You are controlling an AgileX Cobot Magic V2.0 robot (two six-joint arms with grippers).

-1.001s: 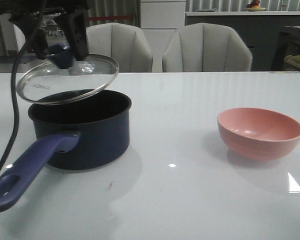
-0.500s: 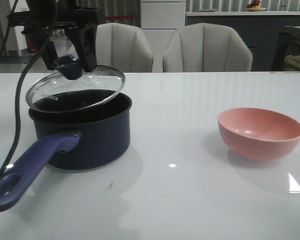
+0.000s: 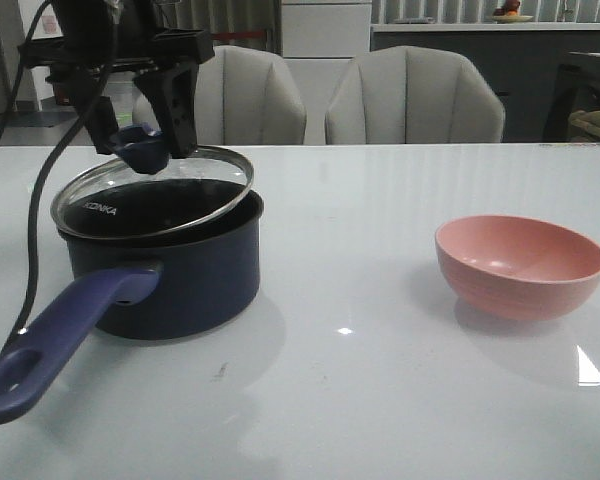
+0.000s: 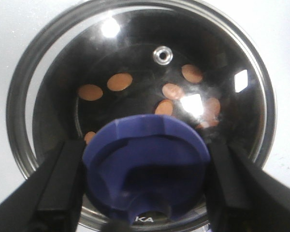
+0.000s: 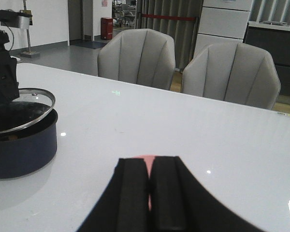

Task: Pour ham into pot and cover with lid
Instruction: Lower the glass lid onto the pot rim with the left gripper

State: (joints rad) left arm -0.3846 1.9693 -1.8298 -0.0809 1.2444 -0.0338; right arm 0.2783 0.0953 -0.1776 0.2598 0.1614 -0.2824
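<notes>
The dark navy pot [image 3: 180, 275] stands at the table's left, its purple-blue handle [image 3: 60, 335] pointing toward the front. My left gripper [image 3: 140, 125] is shut on the blue knob [image 3: 140, 147] of the glass lid [image 3: 160, 200]. The lid hangs tilted right over the pot's mouth, its low edge at the rim. Through the glass in the left wrist view, the lid [image 4: 53, 72] shows several orange-pink ham slices [image 4: 119, 81] on the pot's black floor; the black fingers [image 4: 63, 183] press both sides of the knob [image 4: 145, 164]. My right gripper [image 5: 150, 169] is shut and holds nothing.
A pink bowl [image 3: 520, 265] stands on the right side of the white table [image 3: 360, 400]; a sliver of the bowl [image 5: 146, 158] shows behind the right fingers. Two grey chairs [image 3: 415, 95] stand behind the far edge. The left arm's black cable [image 3: 30, 240] hangs beside the pot.
The left gripper has carried the lid down and slightly right, from above the pot to its mouth. The pot and the bowl have not moved.
</notes>
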